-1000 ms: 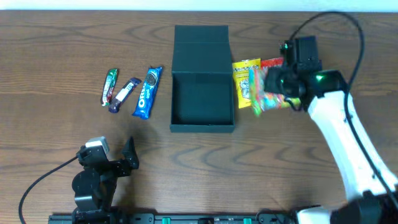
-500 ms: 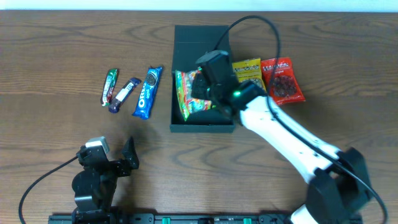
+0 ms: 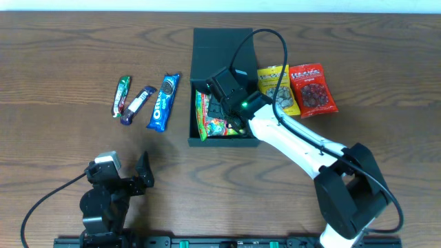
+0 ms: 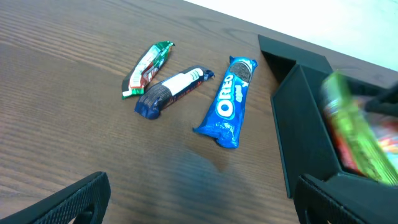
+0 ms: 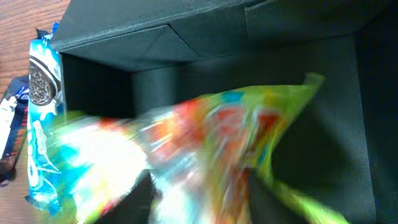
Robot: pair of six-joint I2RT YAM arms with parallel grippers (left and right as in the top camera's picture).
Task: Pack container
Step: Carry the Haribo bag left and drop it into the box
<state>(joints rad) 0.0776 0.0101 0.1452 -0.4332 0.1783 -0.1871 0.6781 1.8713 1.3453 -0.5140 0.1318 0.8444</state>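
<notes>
Half a second ago the green sweet bag point(image 3: 210, 118) hung over the middle of the box point(image 3: 210, 48); now it lies lower, along the box's left inner wall, with the right gripper point(image 3: 219, 100) just above it. I judge the first item nearly packed. Blur hides whether that gripper still pinches the bag (I cannot tell). The left gripper point(image 3: 145, 172) sits at lower left, fingers spread, empty. The box stands at upper centre, dark teal, matte, square, lid folded back toward the top edge; a yellow packet point(image 3: 275, 88) and a red packet point(image 3: 313, 88) wait right of it
</notes>
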